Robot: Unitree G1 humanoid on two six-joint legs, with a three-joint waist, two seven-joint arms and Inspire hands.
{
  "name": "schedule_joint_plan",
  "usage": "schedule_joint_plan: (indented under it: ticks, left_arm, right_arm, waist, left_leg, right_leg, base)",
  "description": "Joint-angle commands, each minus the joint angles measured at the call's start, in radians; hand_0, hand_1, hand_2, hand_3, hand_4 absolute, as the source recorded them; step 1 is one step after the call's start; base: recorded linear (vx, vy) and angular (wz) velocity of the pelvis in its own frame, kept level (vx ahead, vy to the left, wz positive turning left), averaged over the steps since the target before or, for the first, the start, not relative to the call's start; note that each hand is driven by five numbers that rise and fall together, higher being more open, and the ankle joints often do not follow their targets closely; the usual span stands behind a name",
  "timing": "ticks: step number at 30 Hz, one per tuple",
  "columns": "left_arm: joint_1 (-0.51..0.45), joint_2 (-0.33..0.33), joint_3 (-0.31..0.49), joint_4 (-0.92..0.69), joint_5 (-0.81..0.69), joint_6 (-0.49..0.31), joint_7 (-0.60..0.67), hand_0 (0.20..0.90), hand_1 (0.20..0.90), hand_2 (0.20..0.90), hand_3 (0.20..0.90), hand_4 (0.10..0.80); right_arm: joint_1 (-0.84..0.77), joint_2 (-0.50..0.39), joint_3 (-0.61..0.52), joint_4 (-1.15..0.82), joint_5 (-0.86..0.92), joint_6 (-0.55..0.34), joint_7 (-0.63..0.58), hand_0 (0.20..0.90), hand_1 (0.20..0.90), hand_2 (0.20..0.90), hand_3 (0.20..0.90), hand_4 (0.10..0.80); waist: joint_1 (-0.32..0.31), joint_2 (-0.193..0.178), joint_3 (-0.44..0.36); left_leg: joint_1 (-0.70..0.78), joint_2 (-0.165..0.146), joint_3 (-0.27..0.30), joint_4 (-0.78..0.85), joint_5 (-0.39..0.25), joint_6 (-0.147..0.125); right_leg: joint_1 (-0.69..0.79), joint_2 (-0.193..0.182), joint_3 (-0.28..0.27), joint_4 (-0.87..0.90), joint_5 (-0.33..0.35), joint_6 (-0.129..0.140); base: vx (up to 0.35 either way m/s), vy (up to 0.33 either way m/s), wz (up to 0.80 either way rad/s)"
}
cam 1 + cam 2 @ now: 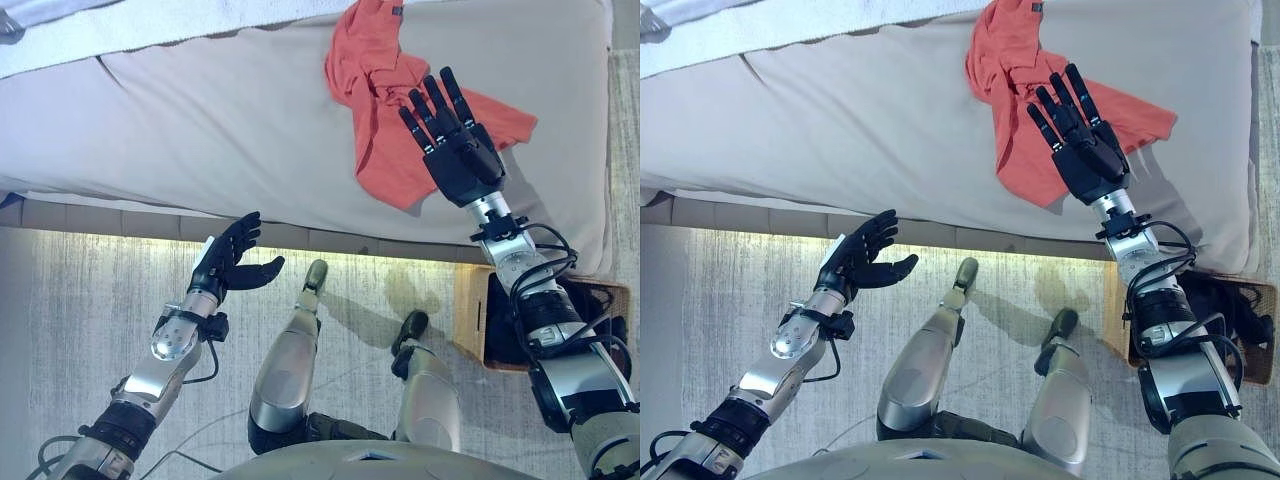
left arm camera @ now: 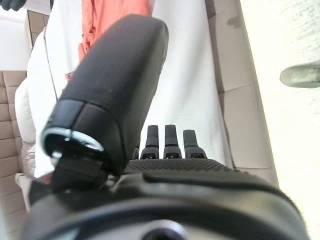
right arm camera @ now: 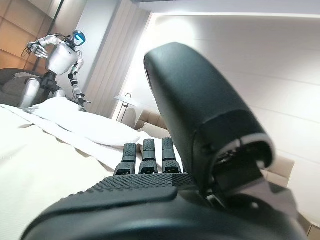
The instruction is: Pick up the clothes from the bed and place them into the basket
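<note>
An orange-red garment (image 1: 372, 80) lies crumpled on the bed (image 1: 220, 120) at its right part. My right hand (image 1: 455, 140) hovers over the garment's right side, fingers straight and spread, open and holding nothing. My left hand (image 1: 228, 258) hangs open over the floor just in front of the bed's near edge, well left of the garment. A wicker basket (image 1: 470, 325) with dark clothes in it stands on the floor at the right, below the bed's edge and partly hidden by my right arm. The garment (image 2: 92, 20) also shows in the left wrist view.
A white blanket (image 1: 130, 25) lies along the bed's far edge. A grey carpet (image 1: 70, 310) covers the floor in front of the bed. In the right wrist view another robot (image 3: 62, 55) stands beyond the bed, near a pillow (image 3: 85, 122).
</note>
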Motion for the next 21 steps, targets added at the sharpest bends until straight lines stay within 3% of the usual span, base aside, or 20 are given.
schedule_joint_plan:
  ticks: [1,4,5,7,9,16,17,21]
  left_arm:
    - [0.021,0.038,0.038,-0.058,-0.031,-0.104,0.0,0.9,0.9,0.9,0.9,0.8]
    - [0.013,0.036,0.038,-0.056,-0.036,-0.097,0.009,0.9,0.9,0.9,0.9,0.8]
    - [0.012,0.026,0.034,-0.057,-0.033,-0.097,0.03,0.9,0.9,0.9,0.9,0.8]
    - [0.01,0.016,0.03,-0.056,-0.031,-0.099,0.048,0.9,0.9,0.9,0.9,0.8]
    - [0.011,-0.014,0.011,-0.056,-0.014,-0.1,0.092,0.9,0.9,0.9,0.9,0.8]
    - [-0.017,-0.032,-0.025,-0.053,-0.005,-0.1,0.132,0.9,0.9,0.9,0.9,0.8]
    - [-0.023,-0.031,-0.036,-0.062,-0.004,-0.097,0.137,0.9,0.9,0.9,0.9,0.8]
    - [-0.027,-0.022,-0.044,-0.084,-0.014,-0.096,0.137,0.9,0.9,0.9,0.9,0.8]
  right_arm:
    - [-0.053,-0.048,-0.053,-0.061,-0.08,-0.11,-0.02,0.9,0.9,0.9,0.9,0.8]
    - [-0.089,-0.106,-0.045,-0.068,-0.462,-0.231,-0.293,0.9,0.9,0.9,0.9,0.8]
    - [-0.119,-0.152,-0.022,-0.069,-0.668,-0.261,-0.454,0.9,0.9,0.9,0.9,0.8]
    - [-0.15,-0.19,0.001,-0.054,-0.824,-0.287,-0.568,0.9,0.9,0.9,0.9,0.8]
    - [-0.227,-0.25,0.077,-0.058,-1.153,-0.245,-0.803,0.9,0.9,0.9,0.9,0.8]
    - [-0.401,-0.325,0.275,-0.063,-1.506,-0.009,-1.013,0.9,0.9,0.9,0.9,0.8]
    - [-0.491,-0.35,0.367,-0.014,-1.603,0.081,-1.054,0.9,0.9,0.9,0.9,0.8]
    - [-0.636,-0.372,0.509,0.089,-1.658,0.158,-1.05,0.9,0.9,0.9,0.9,0.8]
  waist:
    - [-0.008,-0.024,-0.06]
    - [-0.019,-0.023,-0.058]
    - [-0.029,-0.024,-0.051]
    - [-0.035,-0.024,-0.044]
    - [-0.042,-0.021,-0.034]
    - [-0.033,-0.012,-0.034]
    - [-0.021,-0.006,-0.034]
    - [0.002,0.008,-0.034]
  left_leg:
    - [0.027,0.003,0.022,0.009,-0.071,0.051]
    - [0.017,0.005,0.026,0.009,-0.062,0.048]
    - [0.016,0.009,0.034,0.011,-0.062,0.049]
    - [0.014,0.012,0.037,0.01,-0.057,0.05]
    - [0.017,0.013,0.038,0.005,-0.052,0.051]
    - [-0.006,0.003,0.036,-0.009,-0.041,0.058]
    - [-0.021,-0.002,0.036,-0.01,-0.039,0.06]
    - [-0.061,-0.014,0.024,-0.001,-0.034,0.064]
  right_leg:
    - [0.012,-0.034,-0.015,-0.021,0.072,-0.009]
    - [-0.002,-0.034,-0.008,-0.02,0.081,-0.007]
    - [-0.014,-0.033,0.003,-0.007,0.076,-0.007]
    - [-0.023,-0.031,0.011,-0.001,0.078,-0.009]
    - [-0.029,-0.028,0.021,0.003,0.078,-0.015]
    - [-0.055,-0.035,0.017,0.0,0.084,-0.015]
    - [-0.072,-0.039,0.016,0.009,0.08,-0.015]
    - [-0.104,-0.044,0.008,0.024,0.078,-0.019]
  base:
    - [0.0,0.0,0.0]
    - [-0.022,0.025,-0.01]
    - [-0.05,0.078,-0.01]
    - [-0.046,0.087,-0.04]
    - [-0.02,0.096,-0.12]
    - [-0.005,0.046,-0.07]
    - [-0.034,0.047,0.0]
    - [-0.022,0.028,0.05]
